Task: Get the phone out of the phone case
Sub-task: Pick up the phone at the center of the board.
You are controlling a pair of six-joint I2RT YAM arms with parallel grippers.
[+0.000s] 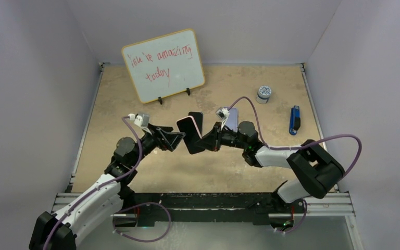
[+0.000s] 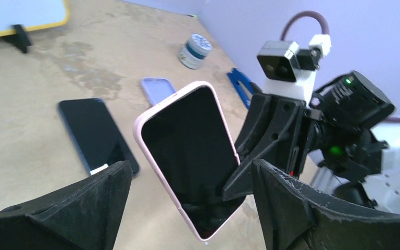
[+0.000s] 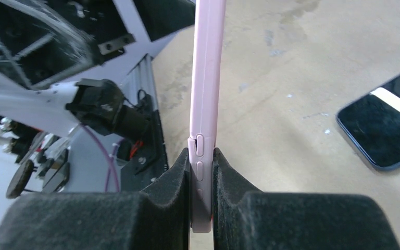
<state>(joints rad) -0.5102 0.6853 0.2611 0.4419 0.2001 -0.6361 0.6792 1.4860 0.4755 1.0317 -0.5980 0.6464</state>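
Observation:
The phone (image 2: 190,146) shows a dark screen and sits inside a pink phone case (image 2: 147,148), (image 1: 186,129). Both are held up off the table, tilted. My right gripper (image 3: 202,203), (image 1: 202,142) is shut on the case's side edge (image 3: 207,104), near the side buttons. My left gripper (image 2: 190,174), (image 1: 181,137) is open just left of the phone. Its wide black fingers (image 2: 88,203) stand on either side of the phone's lower corner without touching it.
A bare black phone (image 2: 96,135), (image 3: 390,130) lies flat on the table behind the held one. A lilac case (image 1: 232,119), (image 2: 156,88) lies to its right. Further off are a small round tin (image 1: 263,94), a blue tool (image 1: 294,120) and a whiteboard (image 1: 164,65).

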